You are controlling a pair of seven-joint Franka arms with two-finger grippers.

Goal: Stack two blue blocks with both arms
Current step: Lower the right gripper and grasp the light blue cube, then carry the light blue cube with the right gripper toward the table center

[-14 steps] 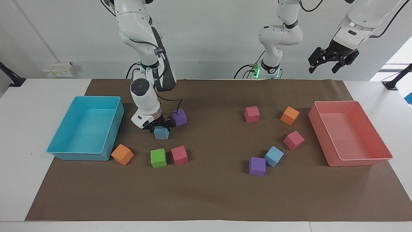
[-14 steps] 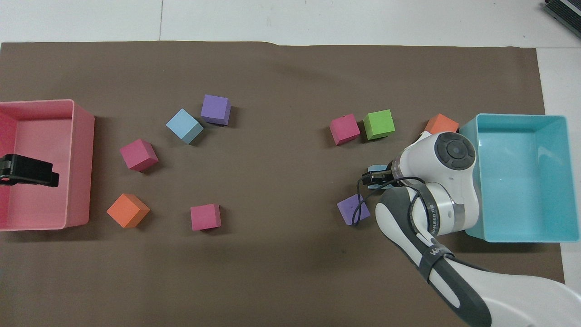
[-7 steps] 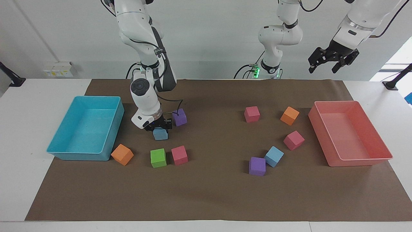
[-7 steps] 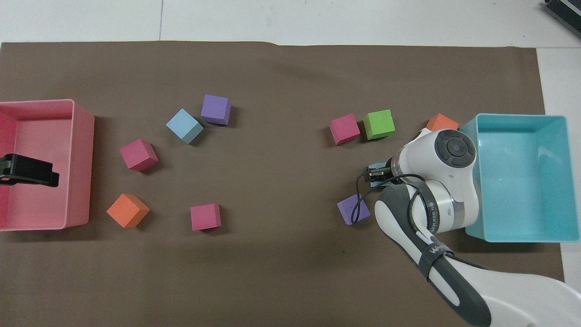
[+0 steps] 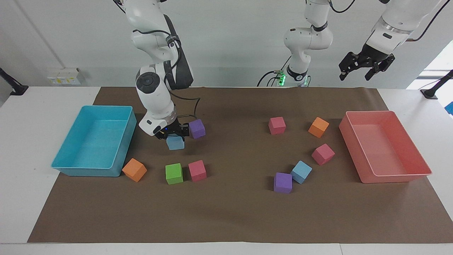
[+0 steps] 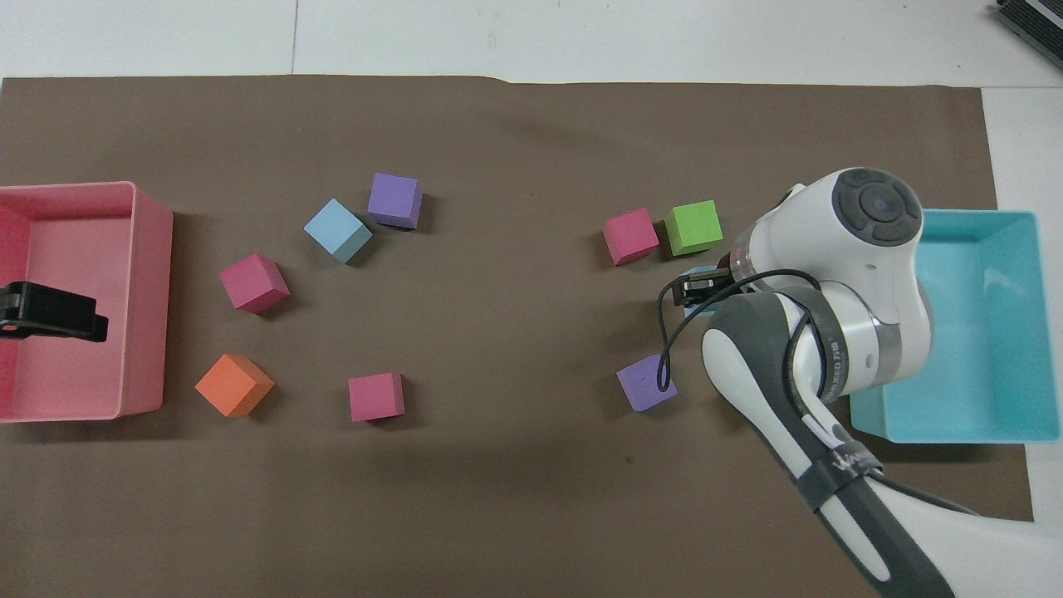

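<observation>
Jaws clamped around blue block (image 5: 175, 143)

sky-blue blocks (image 5: 175, 142) (image 5: 301, 171), turquoise tray (image 5: 70, 163) (pink tray (image 5: 396, 178)), brown mat (image 5: 233, 212)

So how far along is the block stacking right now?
Early. Done: the right gripper has closed on one blue block and has it just off the mat. In hand: carrying it. Left: placing it on the other blue block, beside a purple cube. The left gripper waits, open, over the pink tray.
</observation>
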